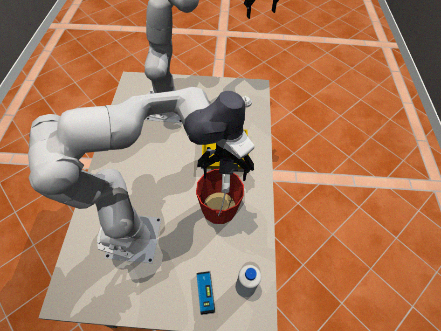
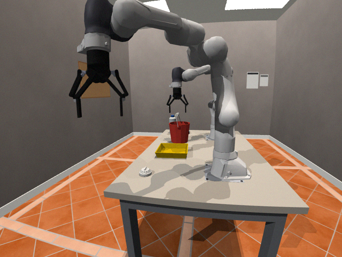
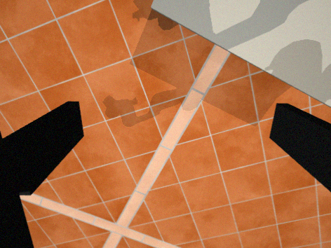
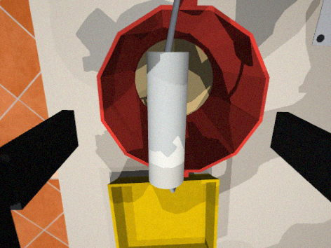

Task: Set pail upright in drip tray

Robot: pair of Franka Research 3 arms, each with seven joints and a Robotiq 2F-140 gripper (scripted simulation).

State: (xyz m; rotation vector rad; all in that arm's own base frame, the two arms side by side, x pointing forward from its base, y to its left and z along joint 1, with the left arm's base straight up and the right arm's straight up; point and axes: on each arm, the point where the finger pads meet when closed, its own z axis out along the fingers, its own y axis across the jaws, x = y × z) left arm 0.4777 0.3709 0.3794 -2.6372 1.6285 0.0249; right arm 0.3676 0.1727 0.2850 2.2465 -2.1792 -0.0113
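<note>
The red pail [image 1: 209,213] [image 2: 179,134] [image 4: 119,134] stands upright on the table beside the yellow drip tray [image 1: 213,145] [image 2: 172,155] [image 4: 212,210]. Its white handle grip [image 1: 225,182] [image 4: 167,115] is raised and leans toward the tray. My right gripper [image 1: 224,177] [image 2: 177,112] [image 4: 175,129] is open above the pail, its fingers pointing down on either side of the handle grip, holding nothing. In the top view it partly hides the tray. My left gripper [image 1: 261,14] [image 2: 100,115] [image 3: 177,120] is open and empty, high up beyond the table's edge.
A white bottle with a blue cap [image 1: 249,279] [image 2: 172,119] and a blue level [image 1: 204,283] are on the far side of the pail from the tray. A white dial [image 1: 246,101] [image 2: 145,172] lies on the table beyond the tray. The arm bases stand along one side.
</note>
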